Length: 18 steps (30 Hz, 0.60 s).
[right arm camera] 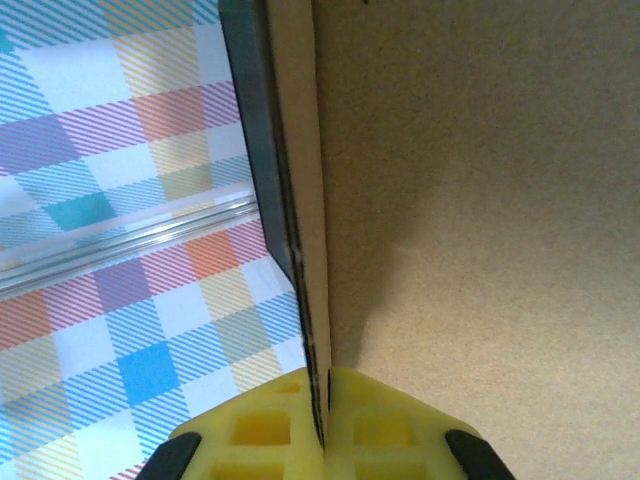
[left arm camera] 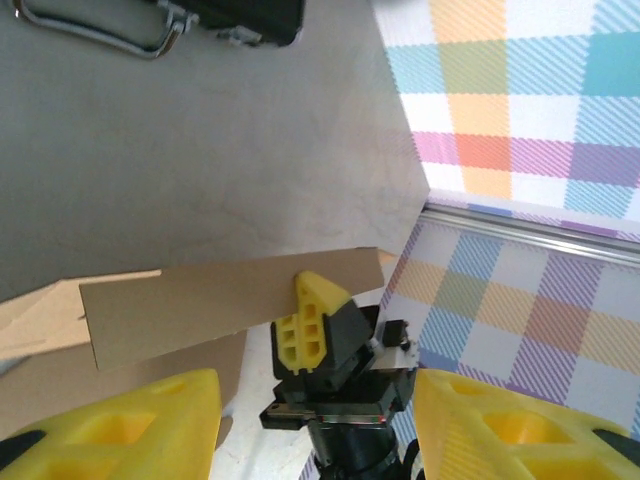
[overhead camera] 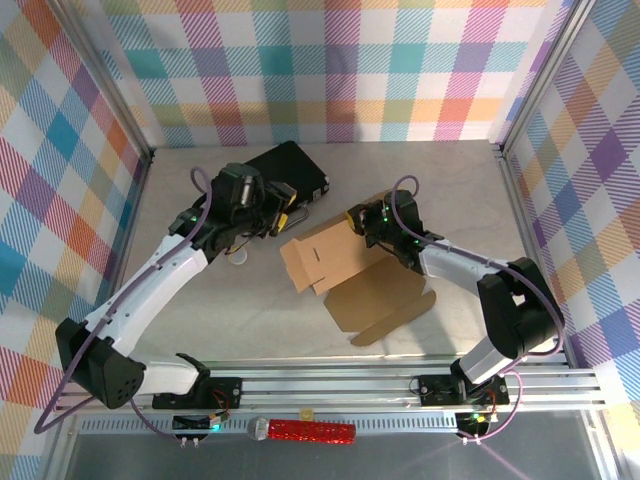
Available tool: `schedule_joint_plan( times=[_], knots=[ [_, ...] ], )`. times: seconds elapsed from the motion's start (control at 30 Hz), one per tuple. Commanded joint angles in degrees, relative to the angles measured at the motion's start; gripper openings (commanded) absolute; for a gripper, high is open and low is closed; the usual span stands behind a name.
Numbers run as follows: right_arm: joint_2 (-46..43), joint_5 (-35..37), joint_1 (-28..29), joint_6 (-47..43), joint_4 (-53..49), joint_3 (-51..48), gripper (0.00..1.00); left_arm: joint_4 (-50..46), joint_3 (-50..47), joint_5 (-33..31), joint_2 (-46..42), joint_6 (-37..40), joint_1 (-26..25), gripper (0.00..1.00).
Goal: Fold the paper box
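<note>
The paper box [overhead camera: 345, 268] is a brown cardboard sheet lying partly unfolded at the table's middle, with one flap raised on its far side. My right gripper [overhead camera: 362, 220] is shut on the edge of that raised flap [right arm camera: 305, 200], its yellow fingers [right arm camera: 260, 430] pressed together on the cardboard. In the left wrist view the same flap [left arm camera: 200, 305] stands upright with a right finger [left arm camera: 312, 318] clamped on its end. My left gripper [overhead camera: 283, 208] hangs open just left of the box, its fingertips [left arm camera: 150, 420] wide apart and holding nothing.
A black hard case [overhead camera: 290, 165] with a metal handle [left arm camera: 100, 35] lies at the back, right behind my left gripper. A small white disc [overhead camera: 238, 259] sits on the table under the left arm. Checked walls enclose the table, and an aluminium rail [overhead camera: 380, 380] runs along the near edge.
</note>
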Motion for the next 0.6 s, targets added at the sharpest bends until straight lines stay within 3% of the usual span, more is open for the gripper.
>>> schedule_joint_plan(
  times=[0.0,0.37,0.57],
  knots=[
    [-2.0,-1.4,-0.5,0.2,5.5,0.2,0.0,-2.3,1.8,1.9,2.8,-3.3,-1.5,0.53],
    [-5.8,-1.2,-0.5,1.3,-10.7,7.1,0.0,0.3,3.5,1.7,8.0,-2.4,-1.9,0.53],
    [-6.0,-2.6,-0.9,1.2,-24.3,14.2,0.0,3.1,2.1,1.9,7.8,-3.7,-2.0,0.53]
  ],
)
